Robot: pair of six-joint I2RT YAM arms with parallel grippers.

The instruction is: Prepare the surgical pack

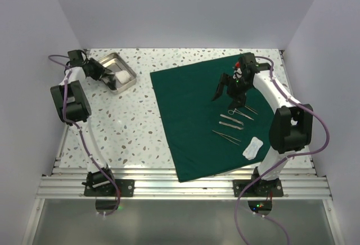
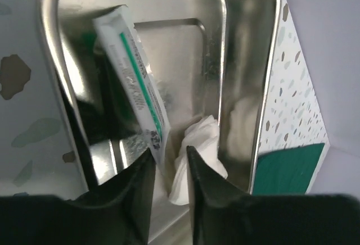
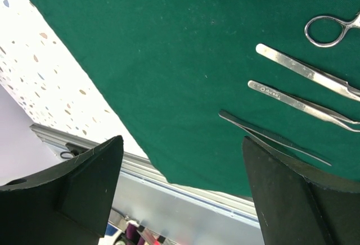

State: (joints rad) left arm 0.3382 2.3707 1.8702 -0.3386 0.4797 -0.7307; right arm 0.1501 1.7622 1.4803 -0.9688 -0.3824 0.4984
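Your dark green matte fabric drape [image 1: 191, 116] lies flat on the speckled desk [image 1: 129, 127], steel instruments [image 1: 230, 122] on it. It looks soft and limp, best taken by a bare corner. Right hand [image 3: 180, 189] hovers wide; left hand [image 2: 169, 172] is partly open beside a white green-striped sachet [image 2: 135, 71].

The drape [image 1: 191, 110] lies on the tabletop [image 1: 129, 127], right of centre, with the tray [image 1: 112, 55] well apart at the far left. The scissors [image 1: 236, 112] and forceps [image 1: 226, 136] lie on the drape's right part, with a pouch [image 1: 253, 147] at its near right edge. Inside the tray are a packet [image 2: 138, 82] and gauze [image 2: 197, 155].
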